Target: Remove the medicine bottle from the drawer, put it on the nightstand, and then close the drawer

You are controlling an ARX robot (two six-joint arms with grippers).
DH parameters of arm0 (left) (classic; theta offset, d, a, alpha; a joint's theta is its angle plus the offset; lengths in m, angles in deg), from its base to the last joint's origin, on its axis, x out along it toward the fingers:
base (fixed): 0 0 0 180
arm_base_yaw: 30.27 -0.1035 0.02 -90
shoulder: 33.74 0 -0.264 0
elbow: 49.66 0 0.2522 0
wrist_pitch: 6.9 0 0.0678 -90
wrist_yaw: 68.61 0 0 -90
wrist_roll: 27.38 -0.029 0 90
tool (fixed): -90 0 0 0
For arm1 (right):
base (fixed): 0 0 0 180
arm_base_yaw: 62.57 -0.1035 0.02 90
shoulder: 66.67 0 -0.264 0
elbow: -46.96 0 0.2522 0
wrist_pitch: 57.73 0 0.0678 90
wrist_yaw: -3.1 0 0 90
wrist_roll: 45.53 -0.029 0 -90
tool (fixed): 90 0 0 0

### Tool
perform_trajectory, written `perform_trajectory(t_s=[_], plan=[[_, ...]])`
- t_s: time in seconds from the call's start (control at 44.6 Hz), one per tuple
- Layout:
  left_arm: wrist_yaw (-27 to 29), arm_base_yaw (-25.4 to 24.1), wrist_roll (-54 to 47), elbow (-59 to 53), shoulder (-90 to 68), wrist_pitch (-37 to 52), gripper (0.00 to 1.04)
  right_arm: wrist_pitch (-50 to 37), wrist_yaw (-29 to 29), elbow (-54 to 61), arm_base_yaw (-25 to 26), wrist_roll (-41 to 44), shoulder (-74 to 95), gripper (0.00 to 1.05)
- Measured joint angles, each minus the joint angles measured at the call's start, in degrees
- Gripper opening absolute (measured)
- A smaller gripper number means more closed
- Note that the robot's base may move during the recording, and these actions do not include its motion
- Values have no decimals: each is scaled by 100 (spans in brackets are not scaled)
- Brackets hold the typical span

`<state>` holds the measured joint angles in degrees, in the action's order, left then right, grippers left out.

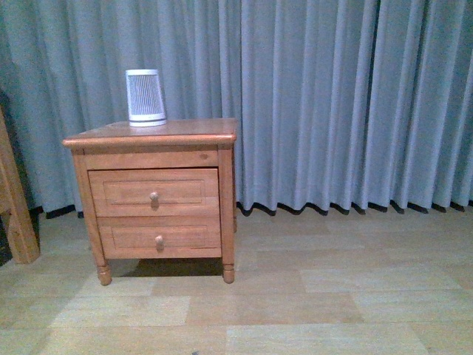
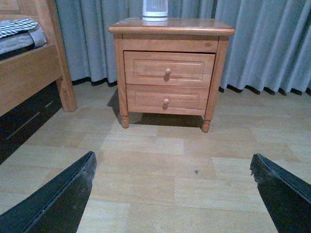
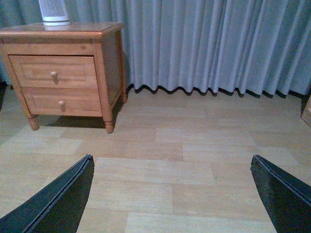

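Task not yet begun. The orange-brown wooden nightstand [image 1: 192, 130] stands at our ten o'clock with its upper panelled drawer [image 1: 118, 192] shut. The small white medicine bottle is unseen, and we judge it inside. The left gripper [image 2: 172, 161] and right gripper [image 3: 171, 161] hang well apart from the cabinet, jaws spread, holding nothing.

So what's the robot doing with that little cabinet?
Nothing is being handled yet. The robot faces the nightstand from across the floor, with its left gripper and right gripper both open and empty. The upper drawer looks closed, so no medicine bottle shows. Only a ribbed white device stands on top.
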<state>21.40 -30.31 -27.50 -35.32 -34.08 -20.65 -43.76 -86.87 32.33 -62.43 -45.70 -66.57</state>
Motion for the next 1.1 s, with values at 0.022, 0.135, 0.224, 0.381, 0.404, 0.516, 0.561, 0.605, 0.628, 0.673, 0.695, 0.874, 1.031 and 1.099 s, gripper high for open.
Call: perform_trajectory(t_s=[0.022,0.135,0.224,0.381,0.404,0.516,0.561,0.605,0.628,0.673,0.695,0.874,1.031,1.099], plan=[[2,0,0,0,0,0,98,0,0,0,0,0,0,98],[2,0,0,2,0,0,98,0,0,0,0,2,0,98],[2,0,0,0,0,0,98,0,0,0,0,0,0,98],[2,0,0,0,0,0,98,0,0,0,0,0,0,98],[2,0,0,0,0,0,98,0,0,0,0,0,0,98],[2,0,0,0,0,0,98,0,0,0,0,0,0,98],[2,0,0,0,0,0,98,0,0,0,0,0,0,98],[2,0,0,0,0,0,98,0,0,0,0,0,0,98],[2,0,0,0,0,0,98,0,0,0,0,0,0,98],[2,0,0,2,0,0,98,0,0,0,0,0,0,98],[0,0,0,0,0,0,98,0,0,0,0,0,0,98],[2,0,0,0,0,0,98,0,0,0,0,0,0,98],[2,0,0,0,0,0,98,0,0,0,0,0,0,98],[2,0,0,0,0,0,98,0,0,0,0,0,0,98]])
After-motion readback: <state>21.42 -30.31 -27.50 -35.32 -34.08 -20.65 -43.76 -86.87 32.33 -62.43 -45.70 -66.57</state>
